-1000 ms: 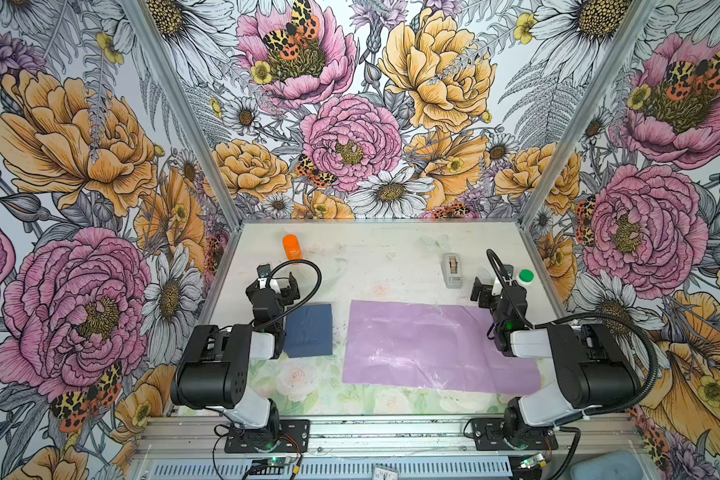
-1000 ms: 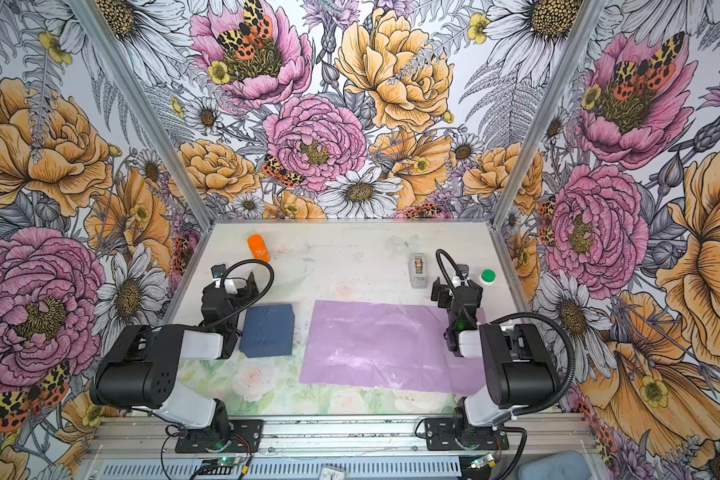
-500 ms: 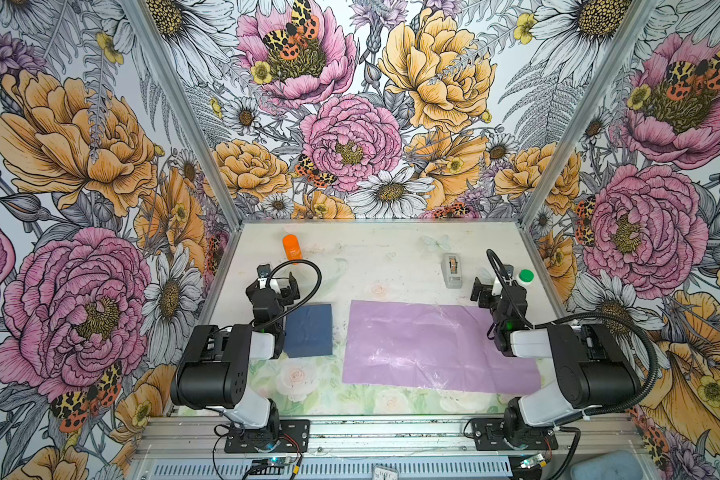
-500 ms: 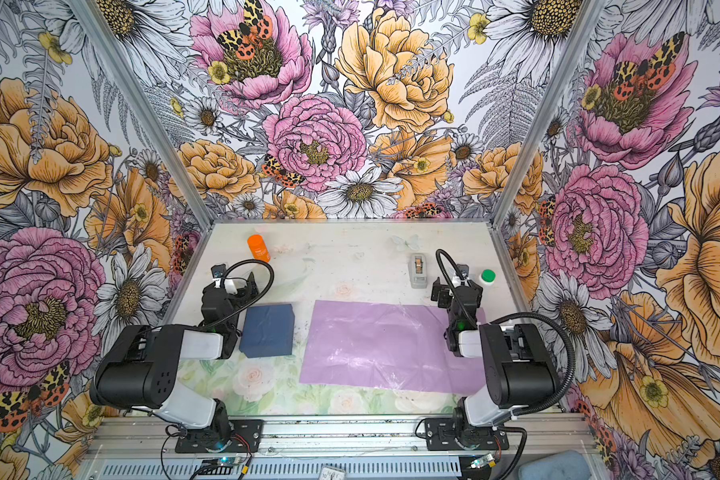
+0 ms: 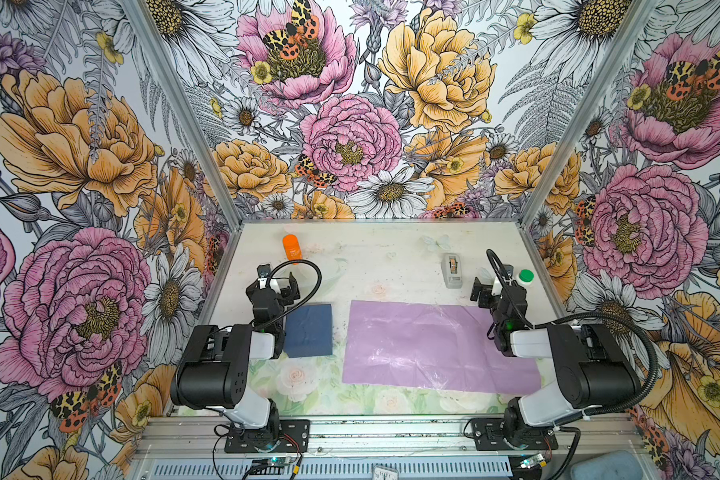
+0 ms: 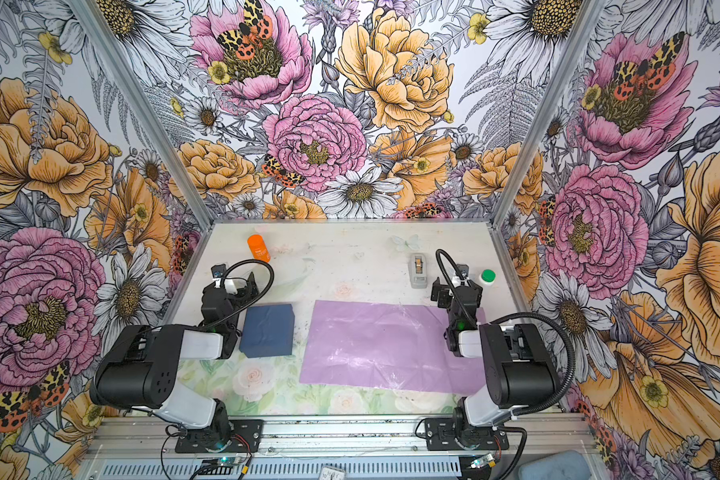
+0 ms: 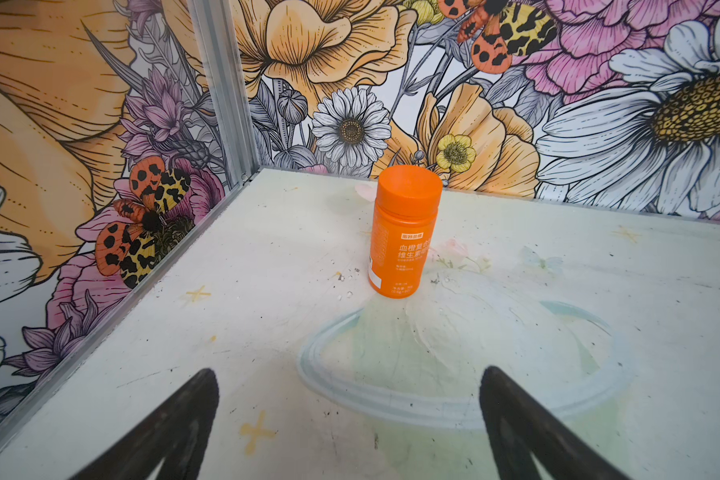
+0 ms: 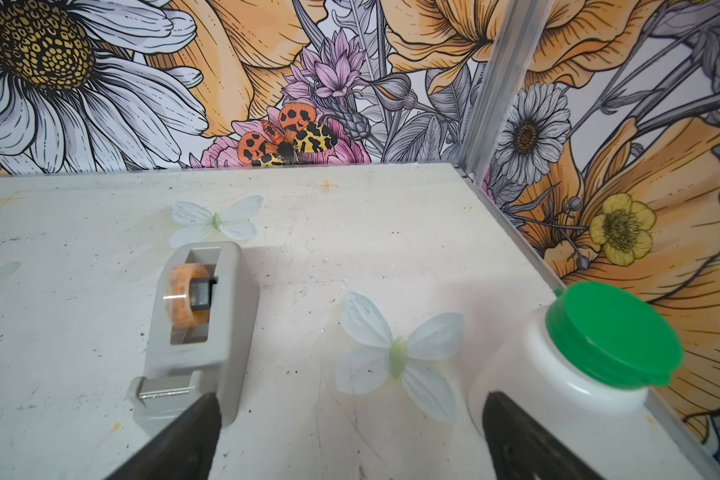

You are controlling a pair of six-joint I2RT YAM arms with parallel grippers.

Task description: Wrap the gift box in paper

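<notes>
The gift box, dark navy and low, lies flat on the table at the left. To its right the paper lies spread flat, lilac side up, creased and glossy. My left gripper hovers open just beyond the box's far left corner, empty; in the left wrist view only bare table shows between its fingers. My right gripper stands open and empty over the paper's far right corner. Box and paper are out of both wrist views.
An orange bottle stands at the back left. A grey tape dispenser and a white bottle with a green lid flank the right gripper's fingers. Floral walls close in three sides.
</notes>
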